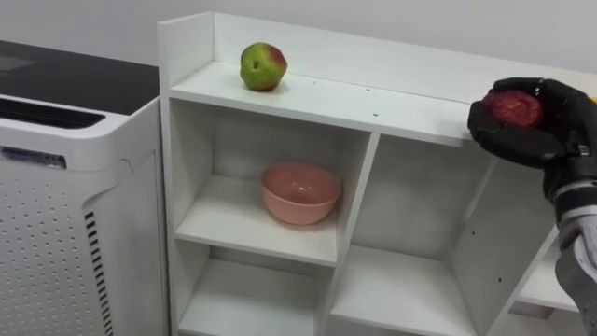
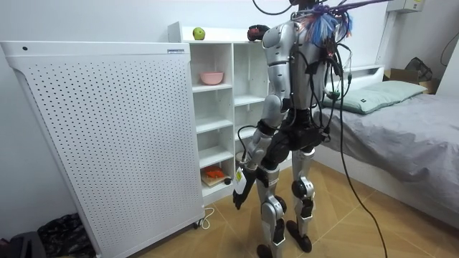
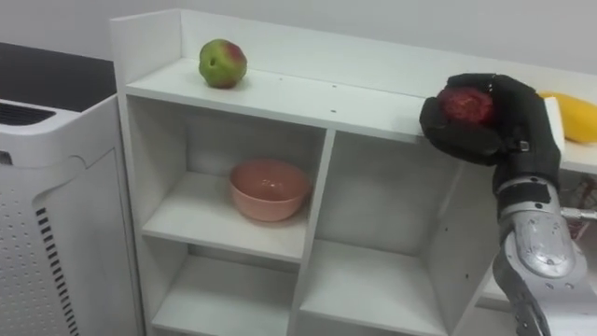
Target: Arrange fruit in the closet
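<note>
My right hand [image 1: 541,140] clasped a red fruit [image 1: 513,109] over the closet [image 1: 373,101] top, not yet released; green apple [image 1: 263,66] already placed.

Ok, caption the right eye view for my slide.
Right hand holds red fruit at the shelf top; green apple farther left.
</note>
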You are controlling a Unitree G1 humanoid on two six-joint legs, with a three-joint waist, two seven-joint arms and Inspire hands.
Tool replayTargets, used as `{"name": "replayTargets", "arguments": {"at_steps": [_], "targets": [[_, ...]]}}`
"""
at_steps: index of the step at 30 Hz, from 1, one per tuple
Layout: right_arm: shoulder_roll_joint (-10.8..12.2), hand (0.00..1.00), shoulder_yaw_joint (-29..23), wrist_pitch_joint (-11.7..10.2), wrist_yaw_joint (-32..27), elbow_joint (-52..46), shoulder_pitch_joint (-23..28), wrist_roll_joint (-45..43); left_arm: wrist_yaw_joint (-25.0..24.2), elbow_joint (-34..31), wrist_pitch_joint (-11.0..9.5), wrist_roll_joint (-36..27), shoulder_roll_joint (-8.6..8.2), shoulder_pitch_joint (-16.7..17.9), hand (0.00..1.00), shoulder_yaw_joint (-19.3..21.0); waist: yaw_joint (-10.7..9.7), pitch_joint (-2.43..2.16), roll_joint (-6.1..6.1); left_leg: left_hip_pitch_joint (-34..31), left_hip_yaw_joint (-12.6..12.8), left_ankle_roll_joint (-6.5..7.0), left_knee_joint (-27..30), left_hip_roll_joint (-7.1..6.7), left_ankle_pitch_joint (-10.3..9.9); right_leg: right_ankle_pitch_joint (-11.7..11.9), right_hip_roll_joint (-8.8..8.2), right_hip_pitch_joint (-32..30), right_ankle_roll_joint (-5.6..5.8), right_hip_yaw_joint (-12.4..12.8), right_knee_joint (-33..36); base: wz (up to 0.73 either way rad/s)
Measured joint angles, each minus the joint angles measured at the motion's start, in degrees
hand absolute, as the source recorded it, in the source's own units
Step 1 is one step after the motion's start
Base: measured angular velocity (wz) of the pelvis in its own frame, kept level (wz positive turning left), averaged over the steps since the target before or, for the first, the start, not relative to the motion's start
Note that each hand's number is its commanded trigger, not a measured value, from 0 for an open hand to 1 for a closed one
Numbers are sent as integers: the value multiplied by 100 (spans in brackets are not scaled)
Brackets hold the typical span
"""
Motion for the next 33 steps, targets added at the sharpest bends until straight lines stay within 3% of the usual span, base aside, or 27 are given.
{"name": "replayTargets", "arguments": {"at_steps": [11, 14, 21, 28, 30, 31, 33], "targets": [[-22, 100, 0, -19, 56, -61, -90, 4, 18, -1, -9, -9, 17, -78, 0, 3, 1, 15, 26, 17, 79, -1, -14, 20, 0, 0, 18, -23, 0, 14, -3, -2], [-21, 100, 75, -10, 58, -285, -89, -1, 27, -3, -36, -5, 7, -105, 0, -2, 3, 13, 46, 5, 168, -1, -16, 29, 0, 1, 27, -78, -1, 118, 2, -14], [4, 100, 541, 3, 227, -1156, 134, 452, 254, -3, -58, -28, 4, -219, 0, -181, 0, 12, 233, 73, 233, -2, -45, 34, 1, 1, 43, -85, -1, 226, 0, -5], [508, 100, 980, 26, 695, -1878, 490, 1068, 302, 27, -48, -42, 54, -276, 0, -438, -14, -4, 307, 63, 307, -2, -39, 42, 0, 6, 57, -95, -9, 367, 4, -5], [793, 100, 1083, 26, 955, -1868, 593, 1255, 317, 55, -56, -37, 54, -367, 0, -523, 9, -11, 331, 52, 321, -2, -34, 44, 1, 10, 60, -116, -17, 369, 15, -5], [934, 100, 1118, 27, 1068, -1864, 654, 1416, 319, 99, -67, -38, 54, -403, 0, -533, 69, -35, 361, -9, 344, -5, -31, 48, 3, 17, 66, -204, -28, 401, 34, -11], [1088, 100, 1215, 25, 1235, -1864, 727, 1630, 319, 220, -64, -144, 53, -508, 0, -590, 108, -43, 362, -127, 389, -6, 10, 57, 4, 39, 65, -321, -43, 419, 50, -11]]}}
